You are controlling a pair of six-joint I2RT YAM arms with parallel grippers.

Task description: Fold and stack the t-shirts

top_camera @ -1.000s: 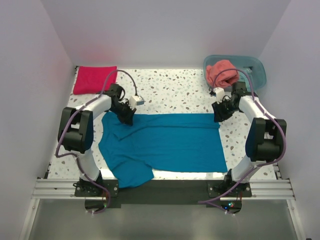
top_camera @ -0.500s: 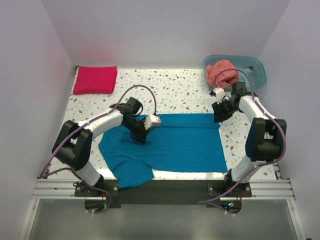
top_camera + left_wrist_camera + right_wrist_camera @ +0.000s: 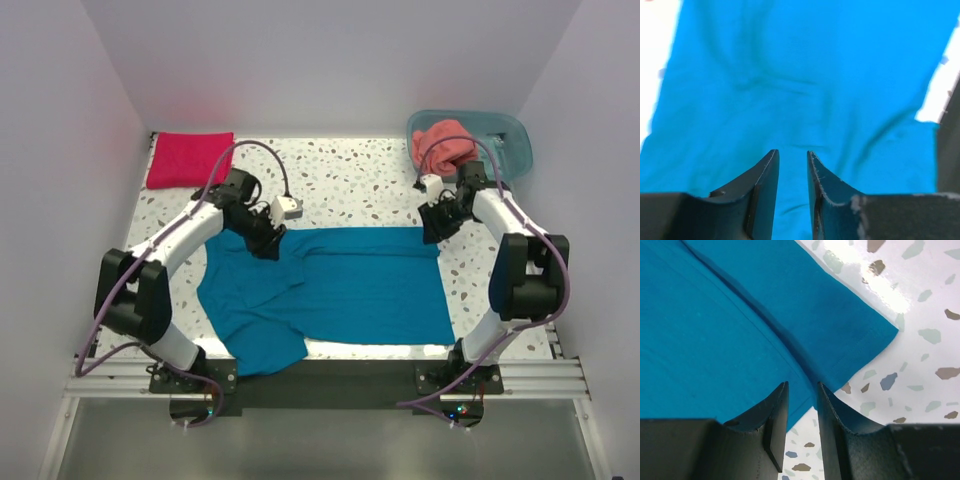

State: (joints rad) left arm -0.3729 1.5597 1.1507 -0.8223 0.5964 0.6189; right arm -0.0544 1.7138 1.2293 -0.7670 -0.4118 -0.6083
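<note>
1. The left gripper [image 3: 792, 152] holds nothing. Its black jaws stand a narrow gap apart, with only cloth showing beyond the gap.
2. It hangs over the far left part of the teal-blue soft cloth t-shirt [image 3: 340, 285]. Its tips do not touch the cloth.
3. The right gripper [image 3: 802, 385] is also empty, its jaws parted by a similar narrow gap. It is above the shirt's far right corner, where the hem meets the white speckled terrazzo table [image 3: 350, 180].
4. The teal-blue shirt lies spread across the middle of the table between the two arms, with a rumpled sleeve at the near left.
5. The crimson-magenta cloth t-shirt [image 3: 190, 160] lies folded at the far left corner.
6. The salmon-coral cloth t-shirt [image 3: 445, 145] sits crumpled in the translucent teal plastic tub [image 3: 512, 140] at the far right.
</note>
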